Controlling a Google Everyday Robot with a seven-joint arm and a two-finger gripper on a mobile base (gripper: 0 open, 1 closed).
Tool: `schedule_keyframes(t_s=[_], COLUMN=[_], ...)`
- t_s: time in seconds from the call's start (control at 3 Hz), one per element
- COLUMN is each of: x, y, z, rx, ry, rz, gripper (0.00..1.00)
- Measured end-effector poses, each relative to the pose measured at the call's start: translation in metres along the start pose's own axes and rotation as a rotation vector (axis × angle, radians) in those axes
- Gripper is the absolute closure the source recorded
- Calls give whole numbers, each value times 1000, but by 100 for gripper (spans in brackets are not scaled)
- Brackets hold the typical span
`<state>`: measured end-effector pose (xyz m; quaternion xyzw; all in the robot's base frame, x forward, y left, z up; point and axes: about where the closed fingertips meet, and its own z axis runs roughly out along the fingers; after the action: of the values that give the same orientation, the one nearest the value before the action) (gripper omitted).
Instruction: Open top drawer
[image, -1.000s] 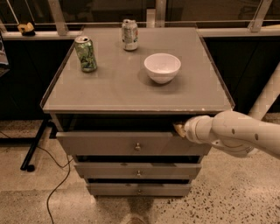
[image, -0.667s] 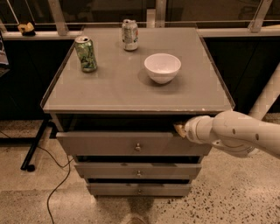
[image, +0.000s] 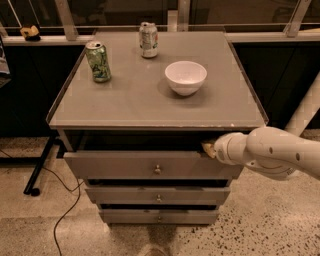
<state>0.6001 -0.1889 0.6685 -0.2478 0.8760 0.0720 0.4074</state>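
Pulling seems underway: the gripper (image: 209, 149), grip not discernible, is resting on the right rim of the top drawer (image: 120, 166), needing a straight outward draw.

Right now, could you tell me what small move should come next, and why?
Probably draw the top drawer further out: it is only slightly open, with a dark gap under the tabletop, and the gripper sits at its front's upper right edge.

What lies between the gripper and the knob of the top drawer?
The gripper sits at the upper right edge of the top drawer. Between it and the knob, the camera view shows only bare drawer front.
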Motion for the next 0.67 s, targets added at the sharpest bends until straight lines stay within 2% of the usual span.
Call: schedule_keyframes(t_s=[0.33,0.67], x=[9,8], y=[-1,-1], z=[-6,-7], rx=[-23,-24], ry=[10,10], rz=[-19,-21], gripper=[100,100])
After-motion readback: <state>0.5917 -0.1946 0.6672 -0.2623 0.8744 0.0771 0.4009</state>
